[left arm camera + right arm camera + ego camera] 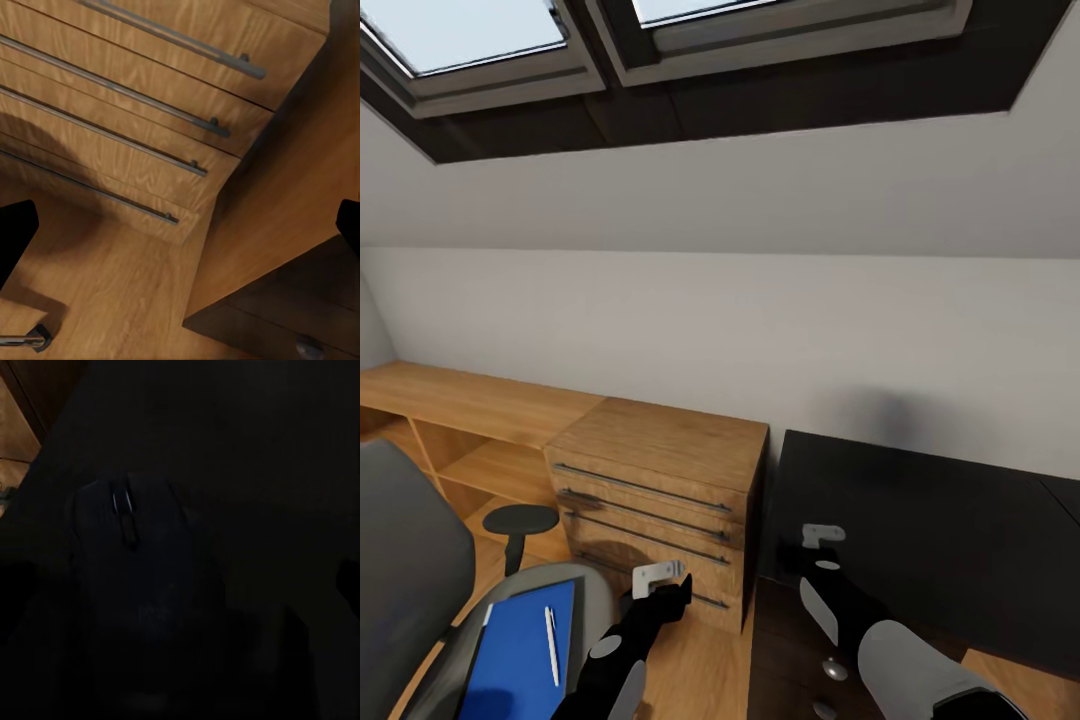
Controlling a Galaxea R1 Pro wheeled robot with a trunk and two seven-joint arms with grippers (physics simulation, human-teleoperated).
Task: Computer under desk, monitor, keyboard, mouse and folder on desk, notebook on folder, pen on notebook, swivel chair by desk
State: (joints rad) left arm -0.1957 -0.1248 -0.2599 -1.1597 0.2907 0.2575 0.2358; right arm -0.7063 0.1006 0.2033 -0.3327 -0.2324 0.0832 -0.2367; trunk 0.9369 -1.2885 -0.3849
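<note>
My right gripper (807, 562) hangs low over the near corner of the desk (940, 520), and through its wrist camera I see the mouse (139, 585) lying on the black top right under it, scroll wheel pointing away; fingers spread wide at the frame edges, touching nothing. My left gripper (672, 592) hovers over the wooden floor (112, 300) in front of the wooden drawer chest (660, 480), just left of the desk's black drawer unit (285, 315); its fingers are spread apart too, nothing between them. Down to the left of that hand sits the swivel chair (405, 560); the folder (520, 650) lies flat on its seat, the pen (551, 645) resting on the blue cover.
</note>
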